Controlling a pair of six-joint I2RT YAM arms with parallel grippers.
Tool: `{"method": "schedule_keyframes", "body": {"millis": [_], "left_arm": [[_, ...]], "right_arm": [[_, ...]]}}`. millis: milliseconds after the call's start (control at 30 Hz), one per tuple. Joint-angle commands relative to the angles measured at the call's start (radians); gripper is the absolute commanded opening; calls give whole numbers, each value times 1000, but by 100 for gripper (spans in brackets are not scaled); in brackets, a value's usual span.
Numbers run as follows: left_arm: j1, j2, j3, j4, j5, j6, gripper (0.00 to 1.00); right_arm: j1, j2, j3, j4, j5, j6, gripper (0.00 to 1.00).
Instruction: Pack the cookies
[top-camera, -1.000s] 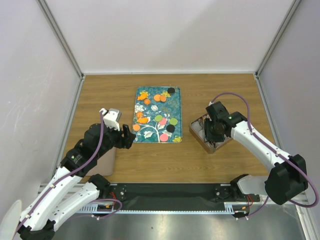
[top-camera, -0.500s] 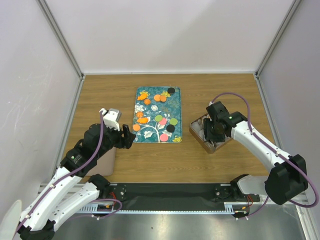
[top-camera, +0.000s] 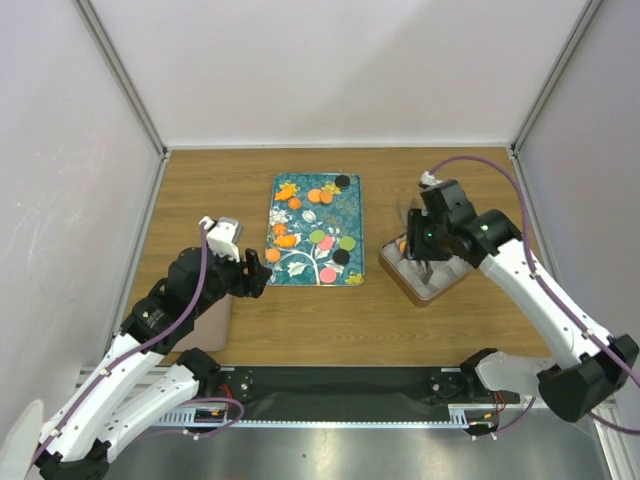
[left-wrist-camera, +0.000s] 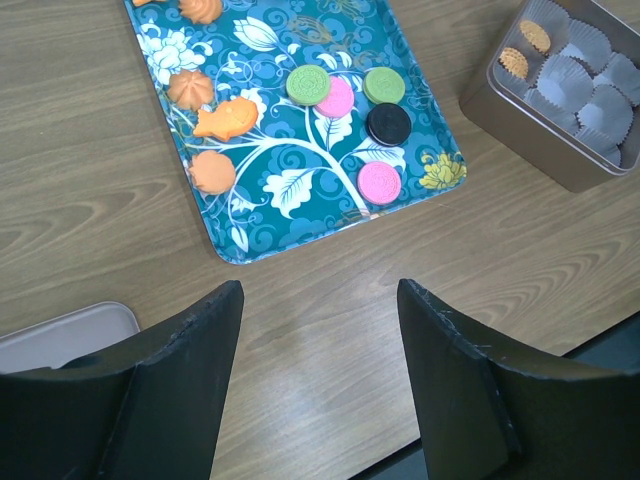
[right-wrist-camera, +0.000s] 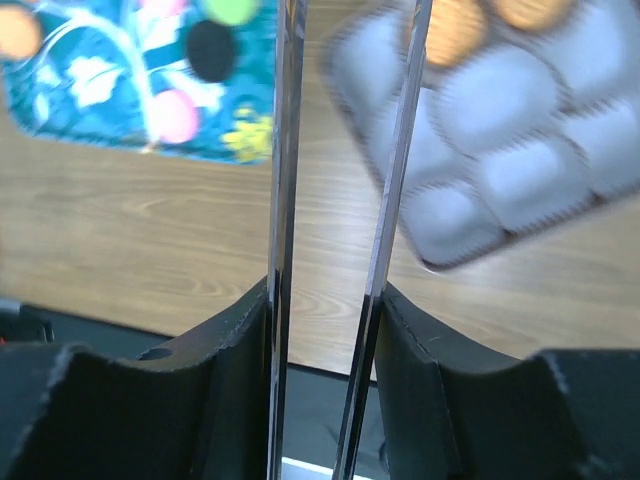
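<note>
I have the left gripper (left-wrist-camera: 320, 290) spread wide and empty, hovering over the table (left-wrist-camera: 100, 180) just near of the teal tray (left-wrist-camera: 300, 215). Most of the cookies (left-wrist-camera: 335, 97) lie on that tray, with green, pink and black discs at its near right end and orange ones farther off. Two more sit in white paper cups (left-wrist-camera: 590, 105) inside the tin (left-wrist-camera: 520, 140), right of the tray. The right gripper (top-camera: 420, 262) hangs over the tin. Its wrist view is blurred, but the fingers (right-wrist-camera: 285, 150) seem slightly parted, with nothing between them.
</note>
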Motion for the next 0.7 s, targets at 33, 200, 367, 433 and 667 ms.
{"method": "schedule_keyframes", "body": {"millis": [33, 200, 367, 433, 667], "left_arm": [[-13, -5, -2, 20, -9, 8, 69], [-13, -8, -4, 17, -22, 3, 69], [-15, -10, -2, 15, -28, 1, 69], [-16, -12, -2, 15, -31, 1, 69], [-19, -13, -2, 13, -33, 0, 69]], "right_arm": [[130, 141, 106, 43, -16, -22, 45], [217, 380, 238, 92, -45, -74, 49], [297, 585, 415, 61, -15, -126, 54], [311, 660, 455, 49, 20, -131, 55], [323, 749, 515, 37, 48, -146, 55]]}}
